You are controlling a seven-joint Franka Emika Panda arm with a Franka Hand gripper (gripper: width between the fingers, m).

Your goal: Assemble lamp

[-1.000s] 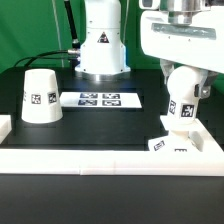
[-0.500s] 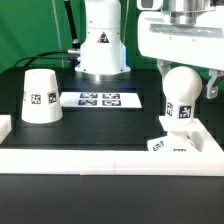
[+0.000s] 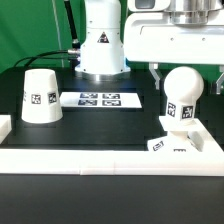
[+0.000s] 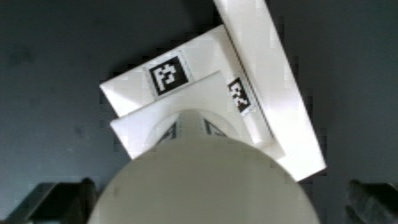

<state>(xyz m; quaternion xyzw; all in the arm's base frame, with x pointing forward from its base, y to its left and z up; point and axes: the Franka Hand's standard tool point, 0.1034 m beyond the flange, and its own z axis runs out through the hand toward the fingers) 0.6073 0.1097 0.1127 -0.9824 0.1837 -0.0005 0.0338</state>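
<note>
Bulb (image 3: 183, 92) is standing upright at 3 o'clock in the exterior view: a smooth matte white sphere on a short cylindrical stem. The stem is meeting the blocky tagged base (image 3: 172, 146) at 4 o'clock, but the joint is too small to make out. Gripper (image 3: 186, 80) is hovering around the sphere, jaws released, dark fingers (image 3: 154, 74) flanking it with gaps on both sides. Shade (image 3: 40, 96), a tapered matte cup, is sitting mouth-down at 9 o'clock, well apart. Marker board (image 3: 100, 99) is lying flat near centre on the black table (image 3: 90, 125). Gripper body is being cut off at the 1 o'clock edge. In the wrist view, the bulb (image 4: 196, 175) is filling the foreground, blurred, hiding part of the base (image 4: 178, 80). Fingertips (image 4: 54, 200) are showing only as dark blurs.
</note>
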